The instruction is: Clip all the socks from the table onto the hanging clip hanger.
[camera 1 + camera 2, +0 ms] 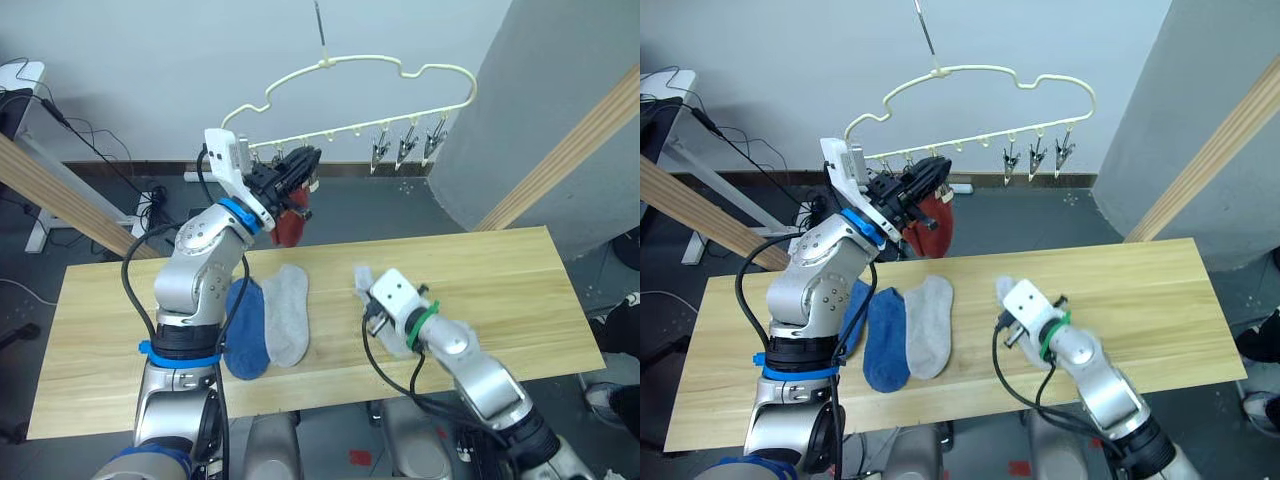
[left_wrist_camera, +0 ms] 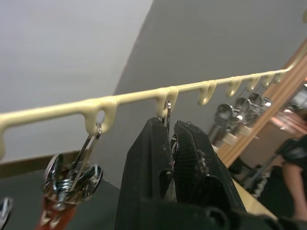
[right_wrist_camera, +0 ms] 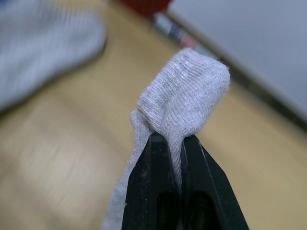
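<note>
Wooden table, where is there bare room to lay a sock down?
The pale yellow plank table is bare on its whole far-right stretch beyond the right gripper, and on the left end past the left arm. The middle is crowded by the blue sock and light grey sock.

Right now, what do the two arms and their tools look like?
Both arms are silver-grey metal with rounded joint housings and loose black cables along them. The left arm has blue bands at the wrist and lower down, and a white bracket by the left tool. The right arm has a green band and a white block by the right tool. Each tool has two black fingers.
</note>
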`<state>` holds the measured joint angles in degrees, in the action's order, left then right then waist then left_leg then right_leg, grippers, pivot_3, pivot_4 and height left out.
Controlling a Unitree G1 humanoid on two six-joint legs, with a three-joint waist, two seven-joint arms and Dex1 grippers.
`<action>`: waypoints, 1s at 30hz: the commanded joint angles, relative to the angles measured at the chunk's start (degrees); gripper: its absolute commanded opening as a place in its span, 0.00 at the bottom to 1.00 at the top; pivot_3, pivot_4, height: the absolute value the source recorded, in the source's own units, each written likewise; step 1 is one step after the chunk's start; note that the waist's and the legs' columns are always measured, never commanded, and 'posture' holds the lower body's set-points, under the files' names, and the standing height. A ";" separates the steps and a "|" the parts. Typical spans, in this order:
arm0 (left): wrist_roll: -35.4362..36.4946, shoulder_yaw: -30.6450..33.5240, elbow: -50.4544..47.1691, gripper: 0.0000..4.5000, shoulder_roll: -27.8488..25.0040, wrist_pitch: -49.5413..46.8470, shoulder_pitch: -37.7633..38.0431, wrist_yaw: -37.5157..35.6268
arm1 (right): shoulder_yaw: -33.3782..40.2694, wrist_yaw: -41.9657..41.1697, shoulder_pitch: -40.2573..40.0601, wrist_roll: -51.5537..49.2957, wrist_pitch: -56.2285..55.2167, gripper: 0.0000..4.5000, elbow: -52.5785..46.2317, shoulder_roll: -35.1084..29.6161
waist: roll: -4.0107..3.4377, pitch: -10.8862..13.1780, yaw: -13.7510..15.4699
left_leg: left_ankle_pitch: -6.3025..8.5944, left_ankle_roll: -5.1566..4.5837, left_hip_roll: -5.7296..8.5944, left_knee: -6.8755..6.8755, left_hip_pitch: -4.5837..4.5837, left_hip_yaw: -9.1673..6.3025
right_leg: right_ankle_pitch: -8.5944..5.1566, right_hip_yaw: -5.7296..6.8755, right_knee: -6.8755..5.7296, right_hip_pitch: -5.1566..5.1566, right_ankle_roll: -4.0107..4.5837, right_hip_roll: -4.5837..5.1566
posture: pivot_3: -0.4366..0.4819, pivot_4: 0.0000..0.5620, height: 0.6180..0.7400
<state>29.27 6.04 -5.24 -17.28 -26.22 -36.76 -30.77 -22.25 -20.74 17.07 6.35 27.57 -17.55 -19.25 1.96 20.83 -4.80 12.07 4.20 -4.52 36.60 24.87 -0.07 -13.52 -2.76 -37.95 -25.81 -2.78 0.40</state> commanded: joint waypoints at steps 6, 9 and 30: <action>4.33 1.48 -5.34 0.03 -0.02 -4.30 -2.06 1.07 | 2.07 -3.45 6.80 -1.19 -9.46 0.00 3.53 1.72 | 0.06 0.16 0.14 | 0.00 0.00 0.01 -0.13 0.01 0.02 | -0.01 -0.01 0.12 -0.01 0.00 0.00 | 0.32 0.71 1.00; 4.98 1.58 -5.52 0.03 0.22 -5.13 -2.25 1.73 | 1.78 -3.93 7.82 -0.95 -11.24 0.00 5.54 2.52 | 0.08 0.22 0.25 | 0.00 0.00 0.02 -0.18 0.02 0.04 | -0.01 0.00 0.15 -0.01 0.00 0.03 | 0.32 0.70 1.00; 5.86 1.95 -6.68 0.03 -0.34 -6.95 -2.02 1.95 | 4.01 -3.00 13.79 -1.86 -23.57 0.00 17.04 11.77 | 0.07 0.26 0.48 | 0.00 0.01 0.01 -0.21 0.03 0.04 | 0.15 0.02 0.08 -0.07 0.26 0.03 | 0.33 0.67 1.00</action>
<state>33.91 7.12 -8.71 -17.28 -34.33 -37.94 -28.19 -19.05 -23.64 31.85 5.43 5.55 1.98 -7.77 2.03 21.10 -4.32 12.07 4.21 -4.51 36.39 24.90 -0.03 -13.37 -2.74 -37.87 -25.88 -2.52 0.43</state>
